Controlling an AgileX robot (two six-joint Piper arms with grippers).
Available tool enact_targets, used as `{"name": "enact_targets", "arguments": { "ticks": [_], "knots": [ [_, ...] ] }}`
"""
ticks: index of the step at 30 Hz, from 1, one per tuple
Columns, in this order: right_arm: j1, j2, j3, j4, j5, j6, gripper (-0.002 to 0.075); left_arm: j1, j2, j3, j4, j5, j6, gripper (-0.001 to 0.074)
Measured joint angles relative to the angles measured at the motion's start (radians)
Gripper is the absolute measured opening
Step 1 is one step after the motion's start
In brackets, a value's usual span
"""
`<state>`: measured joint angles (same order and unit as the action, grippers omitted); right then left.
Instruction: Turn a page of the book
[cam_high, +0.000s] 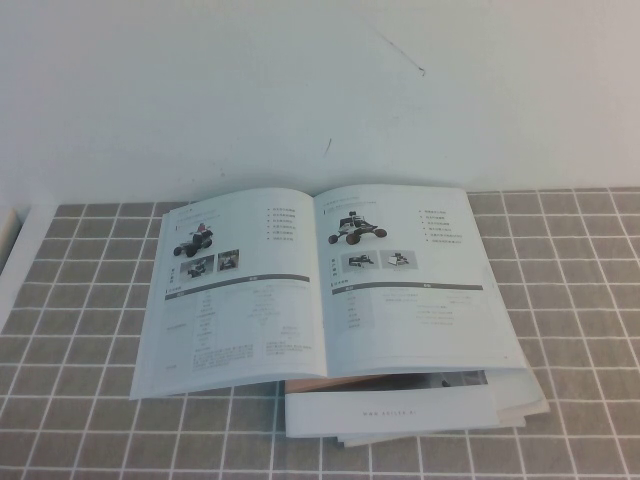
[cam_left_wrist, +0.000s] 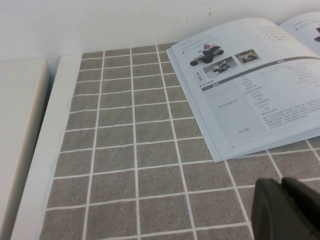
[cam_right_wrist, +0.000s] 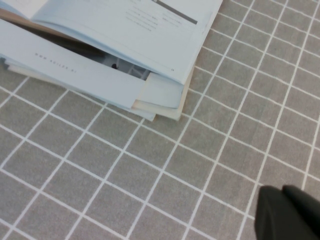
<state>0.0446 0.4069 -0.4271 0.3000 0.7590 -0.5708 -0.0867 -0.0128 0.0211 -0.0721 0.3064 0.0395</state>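
Grey-checked cloth (cam_high: 80, 300): covers table, high view; neither arm visible.
Book (cam_high: 320, 280): open flat mid-table, resting on stack of booklets (cam_high: 400, 410).
Page (cam_high: 235, 285): left leaf, lying flat, dark wheeled vehicle printed.
Left gripper (cam_left_wrist: 287, 210): left wrist view, above bare cloth near book's corner; opening: shut, empty.
Right gripper (cam_right_wrist: 290, 212): right wrist view, over cloth, apart from booklets; opening: shut, empty.

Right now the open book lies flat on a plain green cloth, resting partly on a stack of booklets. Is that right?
Not quite. The high view shows the book open over the booklets, but the cloth is grey with a white grid, not plain green.
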Motion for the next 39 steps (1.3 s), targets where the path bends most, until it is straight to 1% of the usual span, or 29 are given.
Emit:
{"name": "enact_targets", "arguments": {
  "ticks": [15,19,24,30,32,35,37,39],
  "knots": [
    [0.000,0.000,0.000,0.000,0.000,0.000,-0.0001,0.000,0.000,0.000,0.000,0.000,-0.004,-0.0004],
    [0.000,-0.062,0.043,0.002,-0.027,0.000,-0.0001,0.000,0.000,0.000,0.002,0.002,-0.004,-0.0004],
    [0.000,-0.201,0.156,-0.024,-0.190,0.000,-0.0001,0.000,0.000,0.000,0.002,0.002,-0.004,-0.0004],
    [-0.039,-0.394,0.343,-0.029,-0.379,0.000,-0.0001,0.000,0.000,0.000,0.002,0.002,-0.004,-0.0004],
    [-0.060,-0.413,0.409,-0.011,-0.473,0.034,-0.0001,0.000,0.000,0.000,0.002,0.002,-0.004,-0.0004],
    [-0.108,-0.417,0.452,0.051,-0.592,0.118,-0.0001,0.000,0.000,0.000,0.002,0.002,-0.004,-0.0004],
    [-0.138,-0.417,0.453,0.054,-0.618,0.151,-0.0001,0.000,0.000,0.000,0.002,0.004,-0.004,-0.0004],
    [-0.153,-0.417,0.455,0.015,-0.620,0.172,-0.0001,0.000,0.000,0.000,0.002,0.004,-0.004,-0.0004]
  ]
}}
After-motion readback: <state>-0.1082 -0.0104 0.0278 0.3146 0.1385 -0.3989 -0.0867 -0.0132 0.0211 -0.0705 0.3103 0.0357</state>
